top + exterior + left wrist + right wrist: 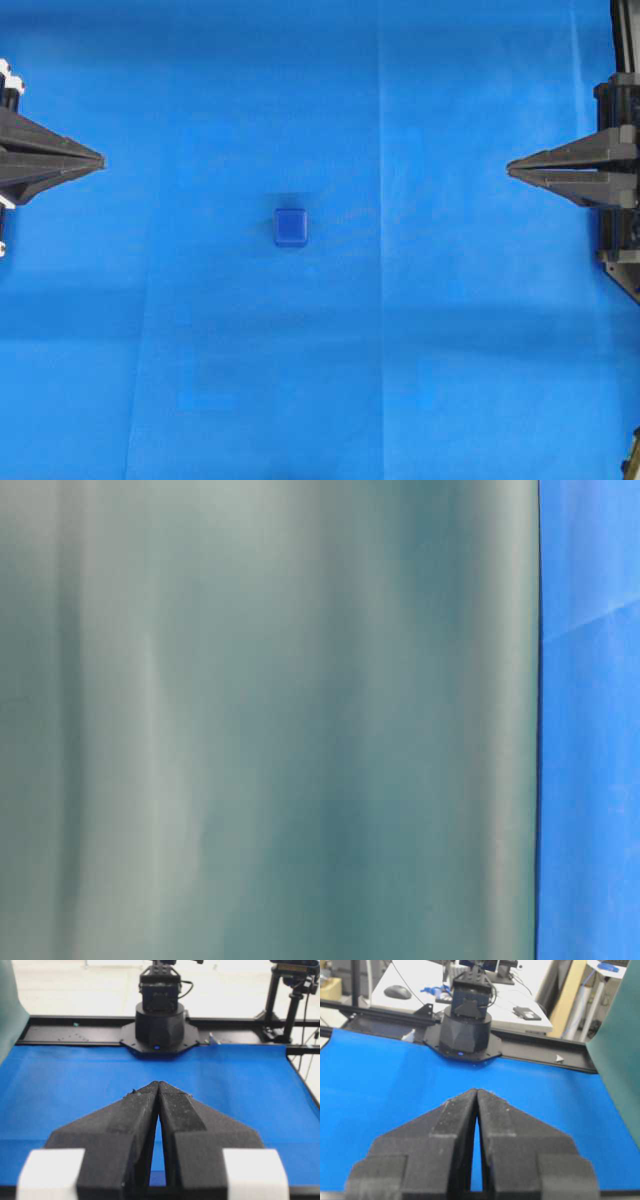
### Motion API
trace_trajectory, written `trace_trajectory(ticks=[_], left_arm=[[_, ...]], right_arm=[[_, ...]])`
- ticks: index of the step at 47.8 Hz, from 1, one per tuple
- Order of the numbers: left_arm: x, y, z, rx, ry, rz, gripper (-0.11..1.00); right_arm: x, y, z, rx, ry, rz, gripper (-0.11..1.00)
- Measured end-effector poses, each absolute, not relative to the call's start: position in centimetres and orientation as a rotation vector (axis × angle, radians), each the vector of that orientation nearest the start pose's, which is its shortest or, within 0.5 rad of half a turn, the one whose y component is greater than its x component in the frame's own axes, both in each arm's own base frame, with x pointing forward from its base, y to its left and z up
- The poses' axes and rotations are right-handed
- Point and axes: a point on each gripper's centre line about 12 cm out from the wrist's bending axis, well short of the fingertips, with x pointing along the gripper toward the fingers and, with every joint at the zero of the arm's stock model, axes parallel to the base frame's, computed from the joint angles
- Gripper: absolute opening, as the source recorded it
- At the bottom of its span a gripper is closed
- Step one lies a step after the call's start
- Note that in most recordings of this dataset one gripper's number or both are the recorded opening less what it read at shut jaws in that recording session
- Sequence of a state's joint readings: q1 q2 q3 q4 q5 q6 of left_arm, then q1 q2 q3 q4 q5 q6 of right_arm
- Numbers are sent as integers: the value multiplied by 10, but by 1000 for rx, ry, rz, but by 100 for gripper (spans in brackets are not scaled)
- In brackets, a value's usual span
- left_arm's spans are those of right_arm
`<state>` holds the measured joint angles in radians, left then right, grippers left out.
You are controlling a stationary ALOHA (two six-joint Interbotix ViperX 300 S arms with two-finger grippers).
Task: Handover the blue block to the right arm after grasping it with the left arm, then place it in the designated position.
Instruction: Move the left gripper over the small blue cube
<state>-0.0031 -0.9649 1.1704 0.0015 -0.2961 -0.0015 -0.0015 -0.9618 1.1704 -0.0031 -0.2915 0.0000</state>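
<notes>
Small dark-blue cube (291, 227) sits mid-cloth on the blue-covered bench (450, 380), well apart from both arms. Left fingers (70, 160) and right fingers (540, 170) are closed, empty. The table-level view seems blocked by a blurred grey-green sheet (270, 720).

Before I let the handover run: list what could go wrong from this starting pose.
1. The blue block barely contrasts with the blue cloth, so the left gripper could misjudge where it is.
2. Both grippers are shut, fingertips together; the left must open before descending or it may knock the block aside.
3. The table-level view is almost filled by a grey-green sheet, so it cannot help monitor the handover to the right gripper.
</notes>
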Motion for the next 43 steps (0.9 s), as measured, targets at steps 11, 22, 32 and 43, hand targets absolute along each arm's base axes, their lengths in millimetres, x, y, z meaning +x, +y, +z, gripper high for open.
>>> trace_trajectory(ticks=[11,22,32,43], left_arm=[[195,-4,300,-6,-104,-19,0],[195,-5,299,5,-98,-27,0],[195,-7,299,7,-100,-36,1],[195,-8,300,4,-103,-39,52]], right_arm=[[202,1,295,-4,-58,4,-5],[202,1,295,3,-54,4,-5],[203,1,295,3,-49,4,-4],[202,0,296,14,-52,2,42]])
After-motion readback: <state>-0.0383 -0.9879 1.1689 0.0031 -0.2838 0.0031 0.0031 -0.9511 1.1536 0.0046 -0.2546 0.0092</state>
